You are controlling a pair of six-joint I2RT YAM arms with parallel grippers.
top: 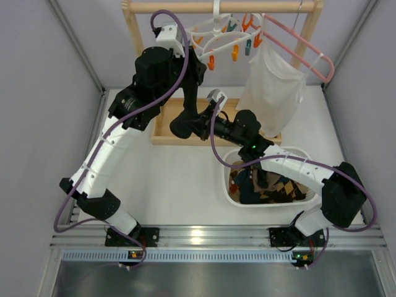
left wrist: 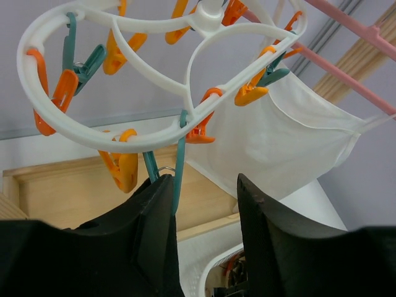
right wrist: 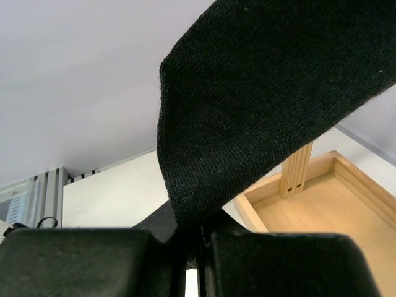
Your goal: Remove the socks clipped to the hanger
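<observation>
At the table's near edge, a white basket (top: 230, 185) sits in front of the right arm's base with dark and argyle socks (top: 260, 189) heaped inside. Just beyond it, the right gripper (right wrist: 198, 241) is pressed together on the lower end of a black sock (right wrist: 260, 105), which runs up and away from the fingers at a slant. Below and behind lies a shallow wooden tray (right wrist: 309, 210). Higher up, the left gripper (left wrist: 204, 185) stands with its fingers partly spread on either side of a teal clip (left wrist: 179, 161). The clip lies against the left finger and there is a clear gap to the right one. The sock's upper end hangs at that clip, which dangles from the white looped hanger (left wrist: 111, 139) among orange and teal clips. Beside it, a white mesh bag (left wrist: 278, 142) hangs from a pink hanger (left wrist: 346, 77). Both hangers hang on the wooden rack (top: 223, 6) at the far side of the table.
</observation>
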